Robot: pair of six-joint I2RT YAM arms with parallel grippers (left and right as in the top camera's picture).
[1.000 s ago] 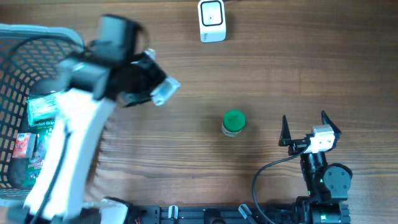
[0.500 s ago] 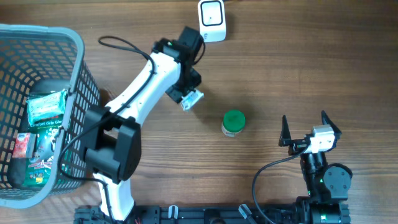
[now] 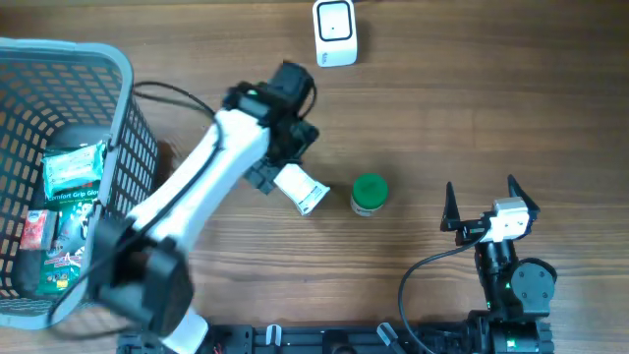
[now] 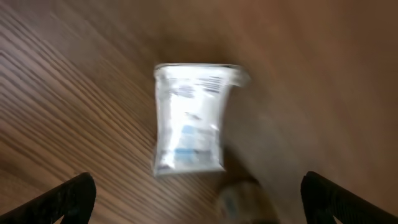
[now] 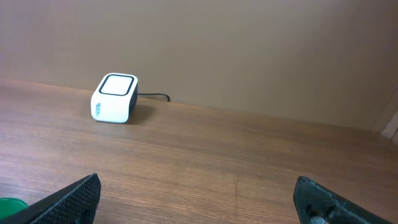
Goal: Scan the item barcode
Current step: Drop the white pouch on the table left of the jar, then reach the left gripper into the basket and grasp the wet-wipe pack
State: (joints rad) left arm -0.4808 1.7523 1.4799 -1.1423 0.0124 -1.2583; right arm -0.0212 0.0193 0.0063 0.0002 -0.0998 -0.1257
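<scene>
Hovering with left gripper (image 3: 283, 157) spread, empty, above white sachet (image 3: 301, 189) lying flat just left of green-lidded jar (image 3: 370, 194), length running diagonally (right gripper (image 3: 481, 189), likewise spread, idling farther right of jar).

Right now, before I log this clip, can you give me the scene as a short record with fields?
item: white packet, lying on the table, not held
left gripper: open, above the packet
right gripper: open, empty, on the right side
scanner: far edge, apart from the packet
green-capped jar: just right of the packet
basket: left side, holds other packets
</scene>
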